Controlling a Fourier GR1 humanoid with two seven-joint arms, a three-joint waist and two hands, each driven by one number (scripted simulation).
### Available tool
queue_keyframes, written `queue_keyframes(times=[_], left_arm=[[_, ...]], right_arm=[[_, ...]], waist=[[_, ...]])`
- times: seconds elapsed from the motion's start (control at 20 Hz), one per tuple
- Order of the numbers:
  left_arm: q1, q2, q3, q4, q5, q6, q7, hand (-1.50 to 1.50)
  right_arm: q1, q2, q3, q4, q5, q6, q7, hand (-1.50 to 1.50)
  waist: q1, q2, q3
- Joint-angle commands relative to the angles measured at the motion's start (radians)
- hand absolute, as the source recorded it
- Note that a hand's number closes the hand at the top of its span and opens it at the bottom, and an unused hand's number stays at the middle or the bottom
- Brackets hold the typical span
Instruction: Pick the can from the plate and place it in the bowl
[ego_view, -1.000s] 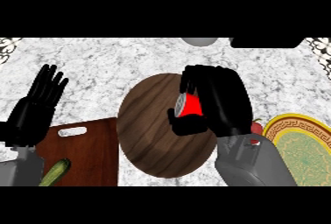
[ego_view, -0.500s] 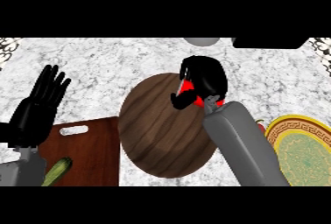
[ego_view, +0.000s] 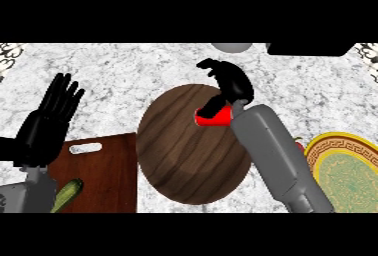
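Head view: red can (ego_view: 212, 118) sits inside wooden bowl (ego_view: 193, 165); right robot hand (ego_view: 230, 82) unclenched above.

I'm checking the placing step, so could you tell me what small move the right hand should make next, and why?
Probably lift the right hand straight up and away. The red can already sits inside the wooden bowl, near its upper right rim, and the fingers look opened above it, no longer curled round it, so the placing seems done.
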Motion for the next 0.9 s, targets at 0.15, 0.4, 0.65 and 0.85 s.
queue_keyframes(times=[0.15, 0.4, 0.65, 0.85], left_arm=[[0.012, -0.020, -0.019, 0.006, -0.023, 0.006, -0.025, 0.00], [0.008, -0.019, -0.006, -0.002, -0.016, 0.024, 0.006, 0.00], [0.012, 0.032, 0.054, 0.016, 0.012, -0.013, -0.013, 0.00], [0.026, -0.004, 0.020, -0.013, -0.008, 0.012, -0.004, 0.00]], right_arm=[[-0.008, 0.001, -0.166, -0.056, -0.279, -0.170, -0.158, -1.50], [0.009, -0.034, -0.290, -0.110, -0.367, -0.155, -0.177, -1.50], [0.171, -0.136, -0.326, -0.208, -0.408, -0.092, -0.204, -1.50], [0.247, -0.268, -0.419, -0.267, -0.513, 0.039, -0.207, -1.50]], waist=[[-0.009, -0.002, 0.001], [-0.033, -0.009, 0.000], [-0.037, -0.011, -0.001], [-0.042, -0.011, 0.000]])
